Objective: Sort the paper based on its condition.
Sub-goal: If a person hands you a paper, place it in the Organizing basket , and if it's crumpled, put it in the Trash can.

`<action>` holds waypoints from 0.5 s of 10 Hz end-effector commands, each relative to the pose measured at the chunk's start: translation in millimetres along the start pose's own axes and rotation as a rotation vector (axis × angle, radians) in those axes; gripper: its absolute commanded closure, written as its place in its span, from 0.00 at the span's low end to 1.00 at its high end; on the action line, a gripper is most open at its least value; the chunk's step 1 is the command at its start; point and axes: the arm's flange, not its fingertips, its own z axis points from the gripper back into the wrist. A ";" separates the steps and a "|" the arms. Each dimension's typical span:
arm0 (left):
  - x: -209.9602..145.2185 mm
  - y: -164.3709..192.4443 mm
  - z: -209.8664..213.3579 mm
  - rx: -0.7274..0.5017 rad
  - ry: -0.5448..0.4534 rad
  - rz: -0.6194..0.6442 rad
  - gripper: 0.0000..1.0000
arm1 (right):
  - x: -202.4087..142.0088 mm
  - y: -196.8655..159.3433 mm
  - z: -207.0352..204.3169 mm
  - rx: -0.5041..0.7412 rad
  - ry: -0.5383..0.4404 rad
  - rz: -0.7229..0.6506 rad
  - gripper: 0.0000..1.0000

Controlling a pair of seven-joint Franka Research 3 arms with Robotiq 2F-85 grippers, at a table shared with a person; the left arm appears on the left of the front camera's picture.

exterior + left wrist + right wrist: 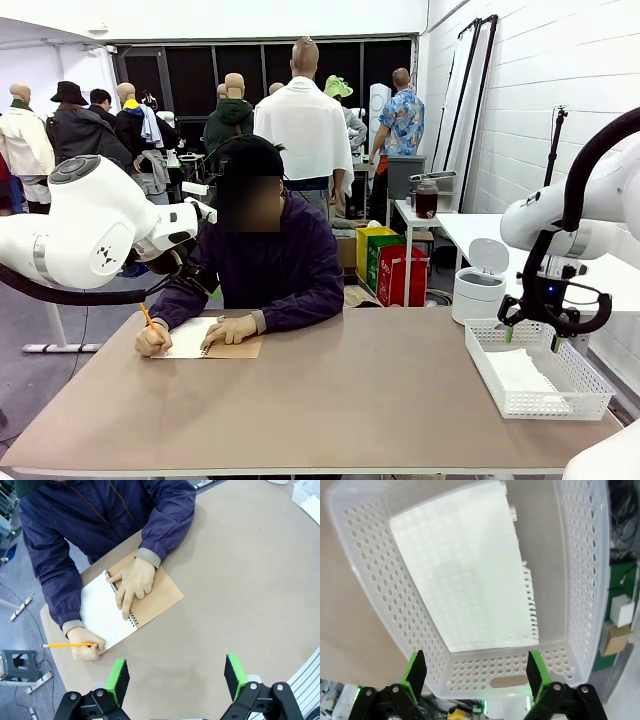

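One sheet of paper (465,570) is seen lying flat on the floor of the white basket (370,595), its torn, fringed side turned to one long wall; the basket is set at the right edge of the bench (350,400), towards the near right corner. Whether more sheets lie under that one cannot be told. So at least one sheet can be judged as already sorted, and from its flat, smooth look the basket is taken to be the place for paper in good condition, though this is only a judgement. The right pincer (476,660) is held just above the near end of the basket, its green pads spread wide and nothing gripped between them. The left pincer (175,661) is likewise opened wide and empty, poised above the bare bench near the left edge and looking down at the person's work. At the far left corner a spiral notebook (155,597) lies open, its brown cover folded out; a white page (100,610) is being written on with a pencil (65,644) held in one hand (85,647), while the notebook is steadied along its spiral by the other hand (135,580). No loose sheet is offered at this moment, so the task is judged to be under way but unfinished: the next sheet is yet to be torn out, handed over and placed according to its condition.
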 end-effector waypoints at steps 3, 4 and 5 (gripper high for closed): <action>-0.6 1.0 -0.4 0.000 0.001 0.001 0.00 | -30.9 30.3 59.5 -0.001 -0.246 0.239 0.00; -0.6 1.0 -0.4 0.000 0.001 0.001 0.00 | -41.4 40.8 68.6 0.023 -0.303 0.340 0.00; -0.6 1.0 -0.4 0.000 0.001 0.001 0.00 | -49.5 51.7 74.7 0.078 -0.353 0.433 0.00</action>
